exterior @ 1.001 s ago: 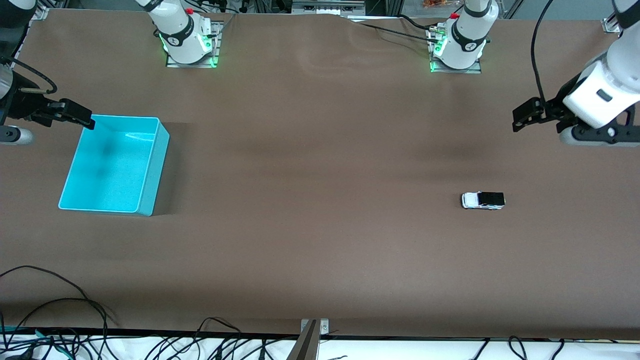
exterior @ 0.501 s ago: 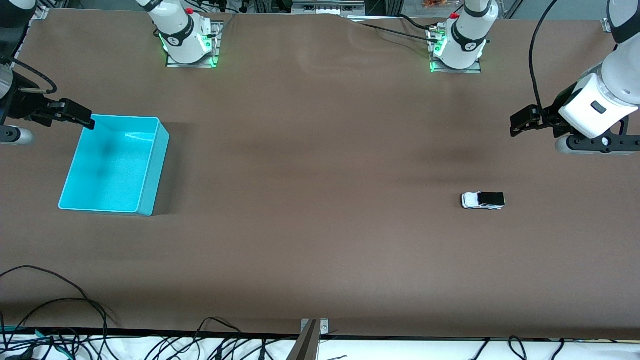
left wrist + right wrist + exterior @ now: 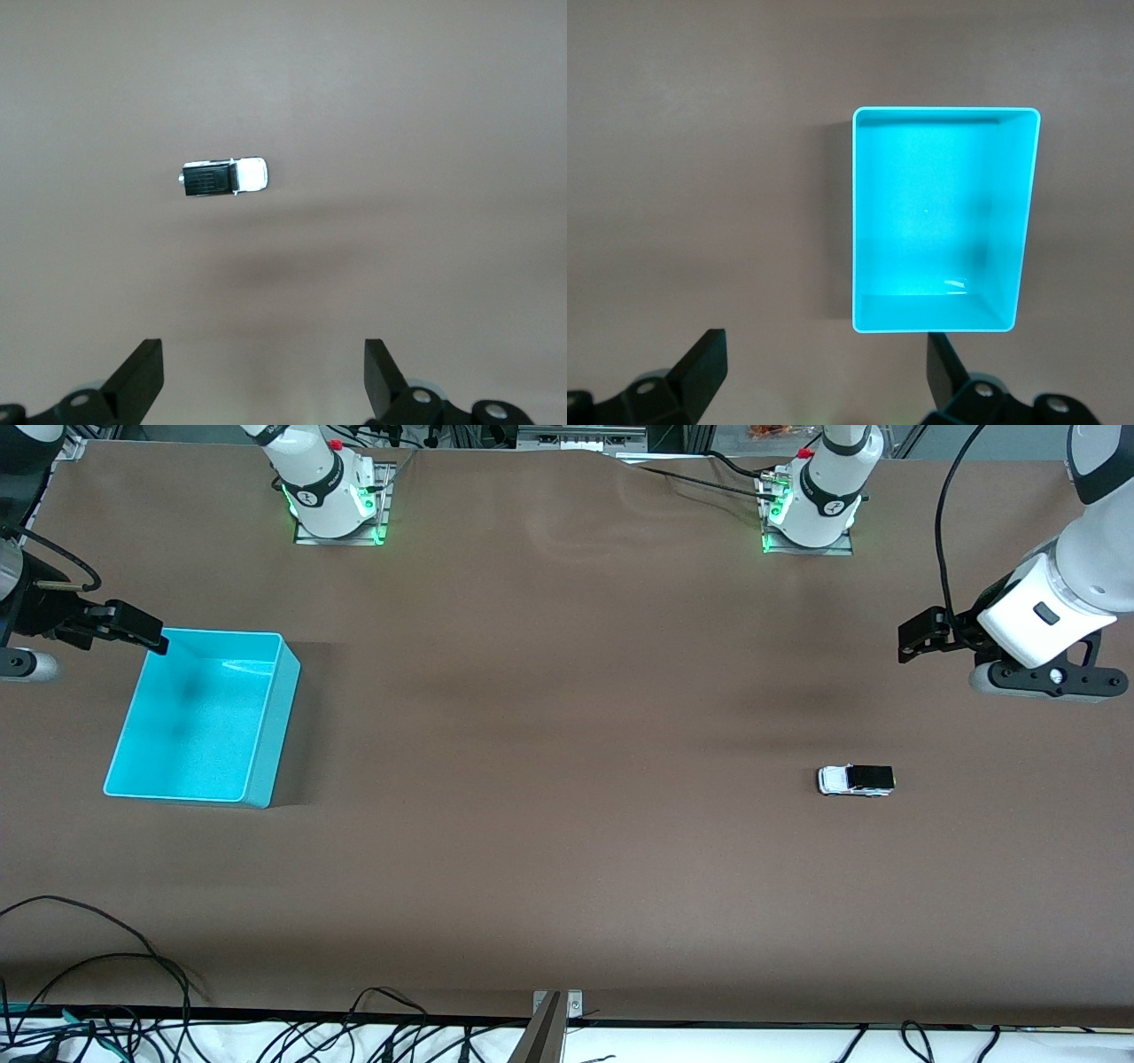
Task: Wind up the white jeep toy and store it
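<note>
The white jeep toy (image 3: 856, 780) with a black rear top stands alone on the brown table toward the left arm's end. It also shows in the left wrist view (image 3: 224, 176). My left gripper (image 3: 918, 638) hangs open and empty over bare table, apart from the jeep; its fingertips (image 3: 143, 367) stand wide apart. The cyan bin (image 3: 276, 722) sits empty toward the right arm's end and shows in the right wrist view (image 3: 855, 221). My right gripper (image 3: 142, 634) is open and empty, up beside the bin's corner that lies farther from the front camera; it shows in the right wrist view (image 3: 824, 363).
Both arm bases (image 3: 332, 491) stand along the table's edge farthest from the front camera. Loose black cables (image 3: 106, 965) lie along the edge nearest the front camera, with a metal bracket (image 3: 554, 1019) at its middle.
My left arm has dropped and shifted a little toward the jeep, gripper still open. The right arm, the jeep and the bin have not moved.
</note>
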{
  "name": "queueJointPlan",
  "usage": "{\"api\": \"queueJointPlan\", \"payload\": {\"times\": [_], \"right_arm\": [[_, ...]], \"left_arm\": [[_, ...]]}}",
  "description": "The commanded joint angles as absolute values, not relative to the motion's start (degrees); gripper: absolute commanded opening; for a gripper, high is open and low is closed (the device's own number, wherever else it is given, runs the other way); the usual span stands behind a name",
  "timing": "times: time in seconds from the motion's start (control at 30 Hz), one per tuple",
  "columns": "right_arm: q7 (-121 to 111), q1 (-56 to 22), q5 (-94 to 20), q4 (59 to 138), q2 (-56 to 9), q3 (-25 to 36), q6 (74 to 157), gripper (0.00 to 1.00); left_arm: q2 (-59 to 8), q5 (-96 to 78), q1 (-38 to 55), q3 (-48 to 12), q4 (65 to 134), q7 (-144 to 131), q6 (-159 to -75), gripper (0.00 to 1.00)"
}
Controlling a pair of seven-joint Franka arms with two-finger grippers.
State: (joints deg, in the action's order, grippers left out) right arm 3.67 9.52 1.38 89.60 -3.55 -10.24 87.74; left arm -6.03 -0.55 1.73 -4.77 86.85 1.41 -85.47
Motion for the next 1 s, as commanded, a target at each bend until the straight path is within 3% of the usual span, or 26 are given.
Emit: {"api": "queueJointPlan", "payload": {"times": [0.0,0.5,0.97], "right_arm": [[3.16,9.84,1.49,90.44,-2.81,-10.37,87.54,1.0],[3.16,9.84,1.49,90.44,-2.81,-10.37,87.54,1.0],[3.16,9.84,1.49,90.44,-2.81,-10.37,87.54,1.0]], "left_arm": [[-7.73,-0.7,0.88,-4.66,86.13,12.37,-84.73,1.0],[-11.42,3.16,0.53,-4.57,87.18,30.22,-87.27,1.0],[-11.34,3.25,-2.2,-4.57,96.5,49.21,-97.64,1.0]]}}
